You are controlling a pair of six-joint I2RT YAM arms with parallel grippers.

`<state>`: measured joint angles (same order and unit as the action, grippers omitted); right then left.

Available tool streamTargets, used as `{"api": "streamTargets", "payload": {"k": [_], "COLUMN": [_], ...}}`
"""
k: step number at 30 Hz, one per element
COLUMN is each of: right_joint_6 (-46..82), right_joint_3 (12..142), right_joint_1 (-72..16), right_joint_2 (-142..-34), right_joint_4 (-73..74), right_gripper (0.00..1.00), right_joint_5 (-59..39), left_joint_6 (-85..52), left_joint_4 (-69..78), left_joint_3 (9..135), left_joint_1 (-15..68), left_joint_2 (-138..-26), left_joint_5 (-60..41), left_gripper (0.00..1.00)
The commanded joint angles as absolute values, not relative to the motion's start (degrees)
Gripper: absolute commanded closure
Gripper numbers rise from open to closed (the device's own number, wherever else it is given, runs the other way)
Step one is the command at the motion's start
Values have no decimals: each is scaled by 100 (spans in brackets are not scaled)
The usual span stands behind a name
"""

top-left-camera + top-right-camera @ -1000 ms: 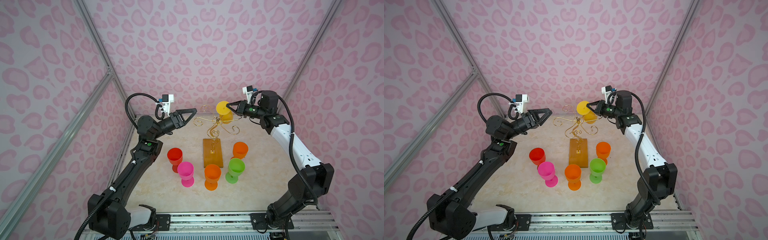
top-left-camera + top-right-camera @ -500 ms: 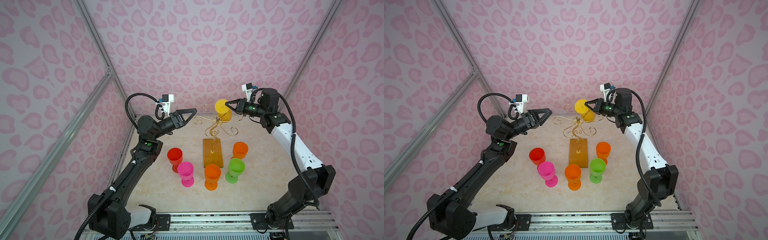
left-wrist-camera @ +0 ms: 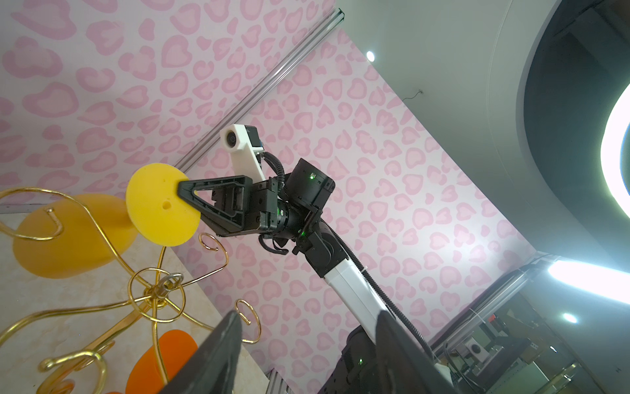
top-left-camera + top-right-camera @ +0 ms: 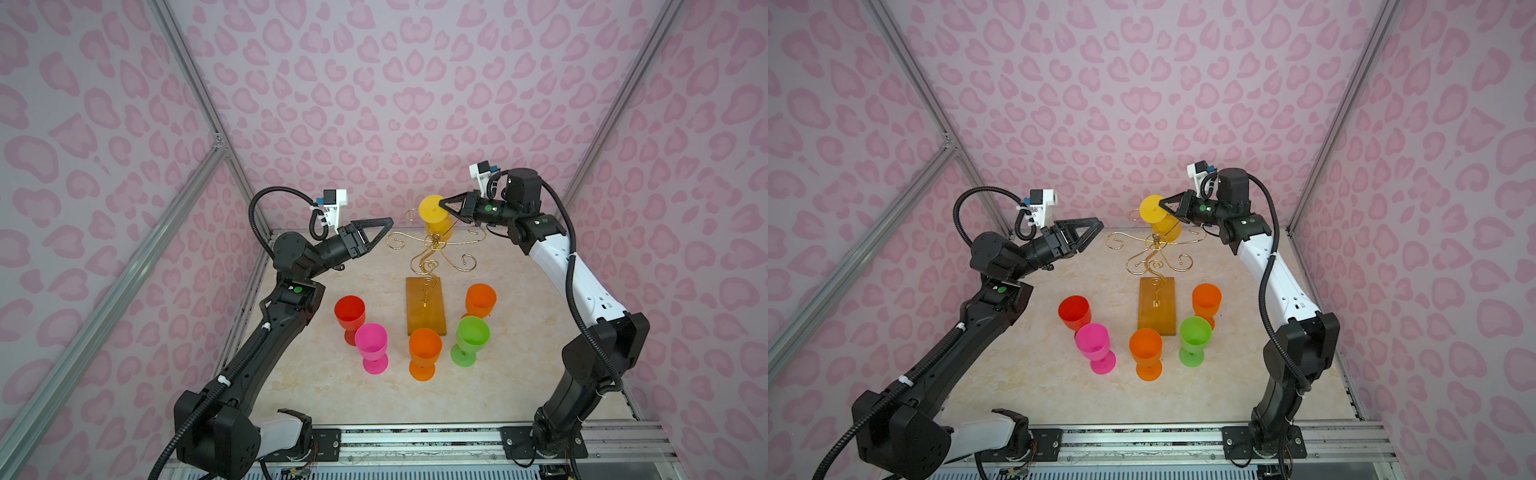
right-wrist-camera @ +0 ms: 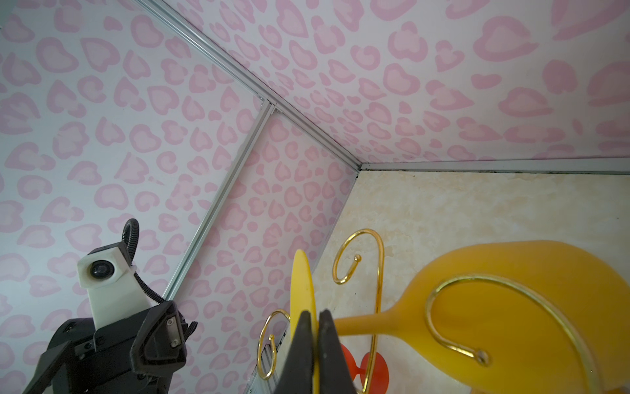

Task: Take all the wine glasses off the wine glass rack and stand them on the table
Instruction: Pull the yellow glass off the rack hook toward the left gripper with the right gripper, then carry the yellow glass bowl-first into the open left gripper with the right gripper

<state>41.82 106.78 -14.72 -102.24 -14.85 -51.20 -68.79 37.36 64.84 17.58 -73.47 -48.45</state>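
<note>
While the left arm (image 4: 266,340) had kept its place over the last second, the right arm (image 4: 582,282) had reached further along the back edge of the desk (image 4: 316,395), carrying its load toward the left. The wine glass rack (image 4: 424,316) had stayed put mid-desk, its base running toward the front edge. The yellow wine glass (image 4: 441,227), the only one on the rack, had slid with the arm. It hung tilted over the rack's back curls, foot up and leftward, bowl down beside the central stem. In the right wrist view its stem crossed a gold curl, so it looked partly drawn out rather than free. More sideways travel seemed needed before a lift. Five other glasses (image 4: 370,340) stood upright on the desk around the base's front end, which suggested this was the last to come off.

The right arm rose steeply from the front right corner, forearm leaning toward the back edge, wrist level and aimed leftward. The left arm was bent high at the elbow, aimed at the rack from the left, near its curls but apart. The right fingers (image 5: 303,354) were pinching the rim of the glass's foot. The left fingers (image 3: 221,354) stood spread, holding nothing.
</note>
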Motion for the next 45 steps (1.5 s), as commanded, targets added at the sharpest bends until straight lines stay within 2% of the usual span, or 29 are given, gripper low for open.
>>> {"api": "streamTargets", "payload": {"k": [1, 12, 19, 30, 37, 45], "right_joint_6": [4157, 4487, 4873, 6433, 7936, 8651], "right_joint_3": [10854, 11645, 11571, 10402, 9872, 9284], "right_joint_1": [-1478, -1394, -1198, -1046, -1145, -1582], "right_joint_2": [-10371, -11103, -11063, -10191, -9866, -9524], "right_joint_4": [-1352, -1030, -288, 2771, 4847, 5812], "right_gripper": [97, 98, 99, 100, 100, 100], "right_joint_5": [-5177, -5250, -5179, -5288, -5350, -5269], "left_joint_6": [-6766, -6723, -6663, -6518, -6434, -6198], "left_joint_4": [3850, 3797, 3738, 3780, 3853, 4013], "left_joint_3": [6456, 6430, 6447, 6486, 6651, 6818], "left_joint_1": [1749, 1743, 1741, 1561, 1464, 1396], "left_joint_2": [-7286, -7207, -7189, -7389, -7718, -8116], "left_joint_5": [-4922, -4931, -4931, -4869, -4791, -4638], "left_gripper": [35, 35, 36, 35, 35, 35]}}
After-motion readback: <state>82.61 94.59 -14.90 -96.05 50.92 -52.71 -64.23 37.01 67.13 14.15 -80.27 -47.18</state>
